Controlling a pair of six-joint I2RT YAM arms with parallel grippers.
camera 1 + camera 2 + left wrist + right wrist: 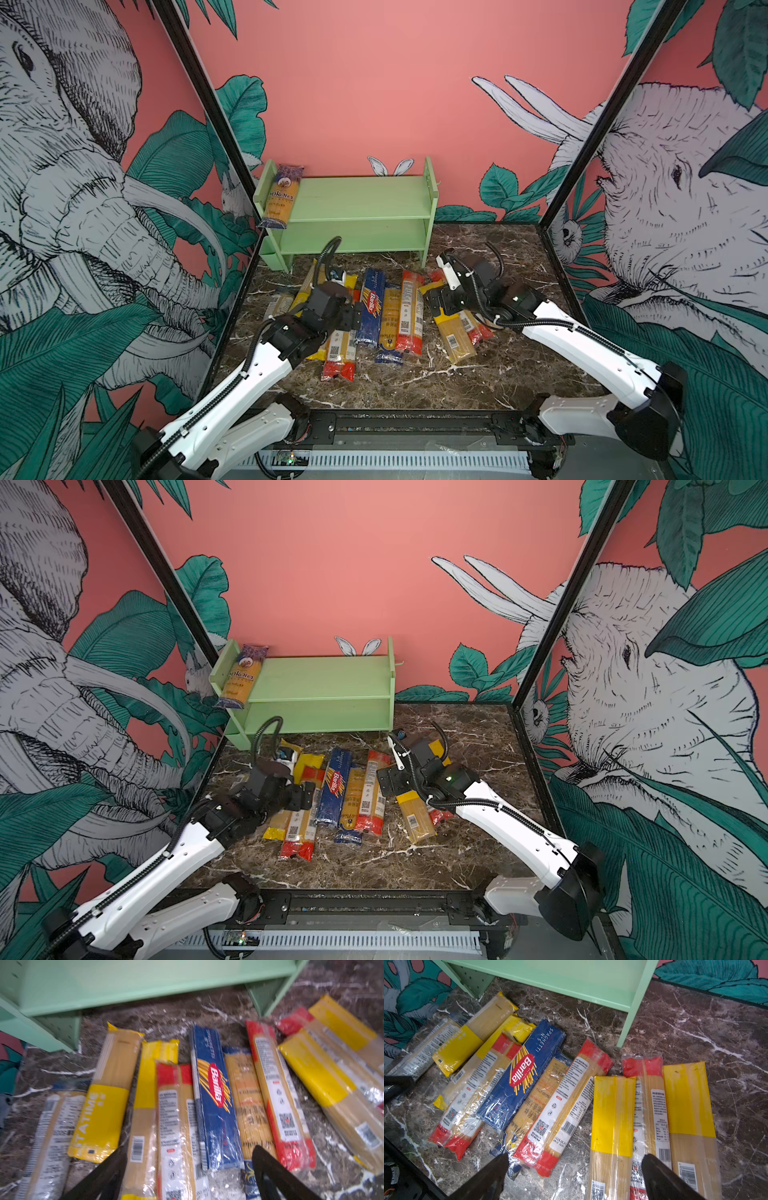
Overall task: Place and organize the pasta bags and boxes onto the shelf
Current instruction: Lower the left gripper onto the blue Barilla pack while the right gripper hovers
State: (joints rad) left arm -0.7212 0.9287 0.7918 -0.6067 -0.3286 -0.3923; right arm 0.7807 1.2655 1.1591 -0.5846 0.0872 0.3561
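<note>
Marble tabletop [478,374], pasta packs [370,307] strewn before the shelf [357,199]; left gripper [190,1150] and right gripper [575,1157] gape empty. Likely slick, brittle: pinch mid-length.

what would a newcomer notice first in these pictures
A jumble of spaghetti packs in yellow, red and blue lies on the dark marble table in front of a pale green shelf, with a blue box in the middle. One lone pack already lies at the left end of the top tier. Both arms reach over the pile, left gripper and right gripper open.
</note>
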